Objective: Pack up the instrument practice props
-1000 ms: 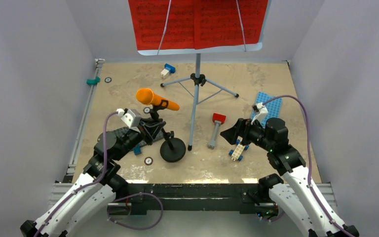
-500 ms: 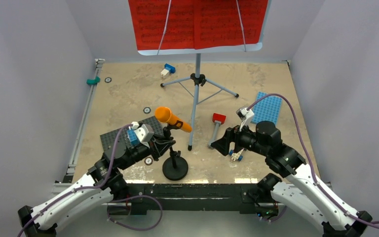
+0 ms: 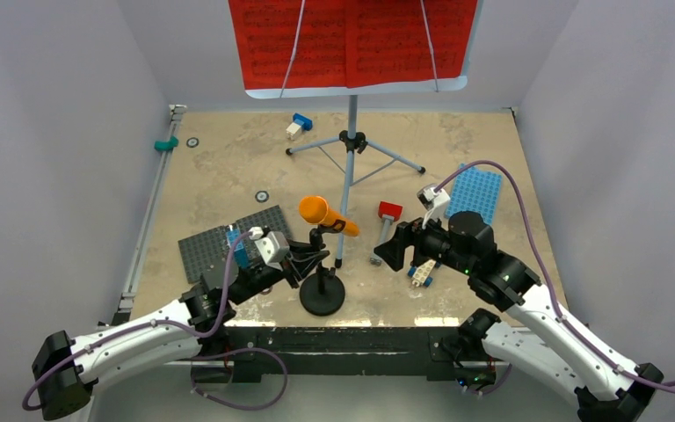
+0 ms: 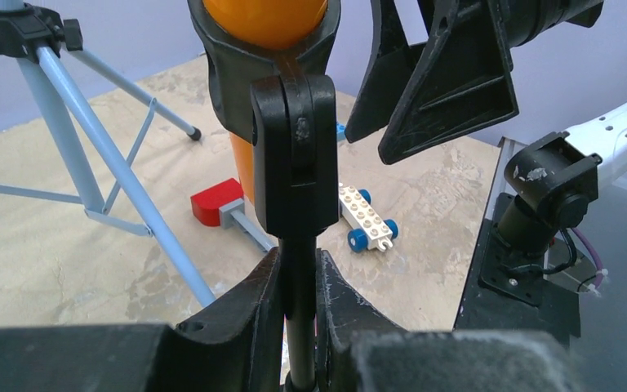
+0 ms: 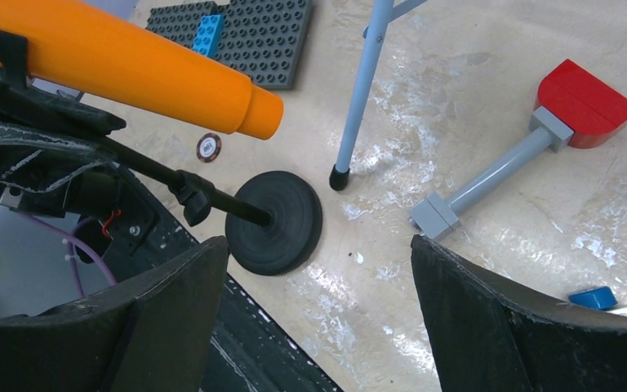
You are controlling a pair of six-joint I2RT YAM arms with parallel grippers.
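Clamping the thin black post of the small mic stand, the left gripper sits close to the near edge of the table. Its fingers press on either side of the post just below the clip. The stand is upright with its round base at the table surface; whether it touches cannot be told. The orange toy microphone lies tilted in the clip, its head toward the far left.

Just to the right, the right gripper hovers with jaws spread wide and nothing between them, facing the stand. Beneath that arm lies a white wheeled block, and beyond it a red-headed toy hammer lies flat. To the left is a grey studded plate with a blue brick on it.

Farther back, the music stand rises on its tripod, one foot near the microphone. A blue studded plate lies to its right. The red sheet-music pages sit on its desk at the far side.
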